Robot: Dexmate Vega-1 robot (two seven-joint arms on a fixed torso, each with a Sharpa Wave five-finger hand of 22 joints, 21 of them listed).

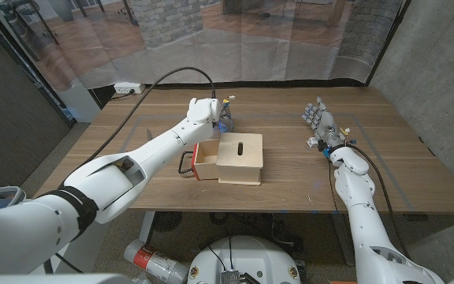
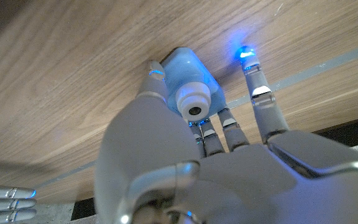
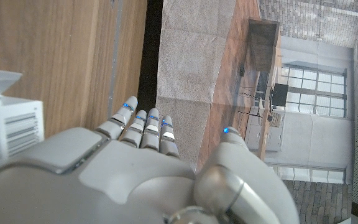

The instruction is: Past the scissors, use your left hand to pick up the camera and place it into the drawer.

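Reaching across the wooden table (image 1: 385,158), the left hand (image 1: 204,110) sits over the camera (image 2: 194,84), a small pale-blue body with a round white lens barrel. In the left wrist view the camera lies directly ahead of the palm, between the fingers (image 2: 263,93) on one side and another fingertip on the other, lens pointing back toward the wrist. Fingertips bracket it closely, but whether they actually press on it I cannot tell; no firm grip is visible, and the camera appears to rest on the table.

From the head view the camera is just beyond the hand, on the far side of the wooden drawer box (image 1: 239,158). The drawer (image 1: 203,162) stands pulled open on the side toward the left arm, with its dark loop handle on the front.

The right hand (image 1: 321,126) stands well apart on its own side, fingers apart, holding nothing.

Judgement: the coming move depends on closing around the camera's body, then drawing it back toward the robot into the open drawer, which is near.
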